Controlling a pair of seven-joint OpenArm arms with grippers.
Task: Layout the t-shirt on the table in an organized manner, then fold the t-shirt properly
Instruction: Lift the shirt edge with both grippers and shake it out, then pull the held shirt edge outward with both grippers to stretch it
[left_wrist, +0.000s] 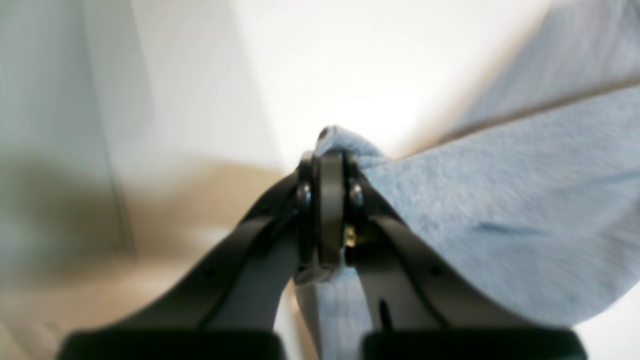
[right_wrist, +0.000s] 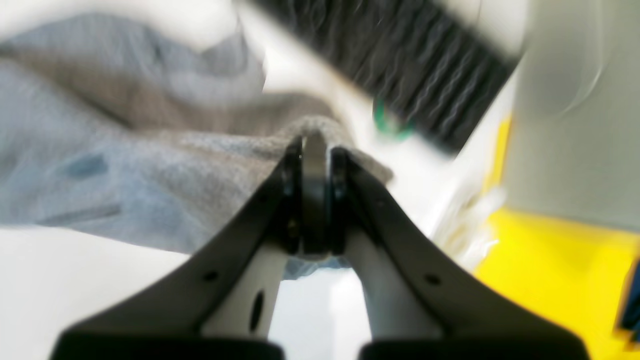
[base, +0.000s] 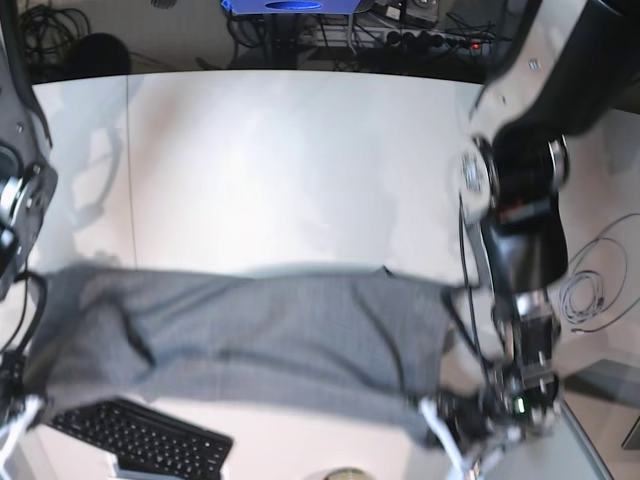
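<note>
Left hand (left_wrist: 327, 200) and right hand (right_wrist: 312, 200) each pinch the t-shirt (base: 260, 330); keep it taut, lower evenly onto worktop (base: 280, 170).

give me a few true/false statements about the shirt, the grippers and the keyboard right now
1. The left gripper is shut on the t-shirt. True.
2. The right gripper is open and clear of the cloth. False: it is shut on a fold of the t-shirt.
3. The t-shirt is spread as a wide band across the table. True.
4. The black keyboard lies at the table's far edge. True: it sits at the far edge, by the right arm's side.
5. The t-shirt is bright red. False: it is heather grey.
</note>
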